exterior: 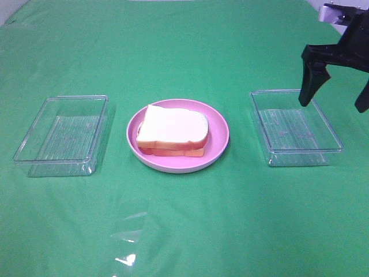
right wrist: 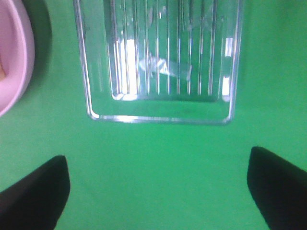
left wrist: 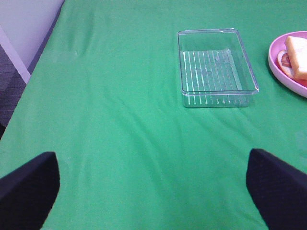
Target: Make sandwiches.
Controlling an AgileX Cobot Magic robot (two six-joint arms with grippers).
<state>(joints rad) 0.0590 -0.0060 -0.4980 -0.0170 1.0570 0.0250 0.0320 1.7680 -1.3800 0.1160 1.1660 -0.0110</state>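
Observation:
One sandwich (exterior: 173, 128), white bread with an orange-brown crust and a reddish layer showing at its edge, lies on the round pink plate (exterior: 222, 135) in the middle of the green cloth. In the left wrist view its edge (left wrist: 298, 57) shows on the plate (left wrist: 276, 67). My right gripper (exterior: 334, 101) hangs open above the far right corner of the right clear tray (exterior: 302, 157), with nothing between its fingers. The right wrist view shows it (right wrist: 156, 191) open over bare cloth, just short of that tray (right wrist: 158, 117). My left gripper (left wrist: 153, 191) is open and empty, out of the exterior view.
A second clear tray (exterior: 30, 130) stands left of the plate; the left wrist view shows it (left wrist: 216, 99) well ahead of the fingers. Nothing lies in either tray. A shiny glare patch (exterior: 130, 236) marks the near cloth. The cloth's edge and a grey floor (left wrist: 12, 81) show beyond.

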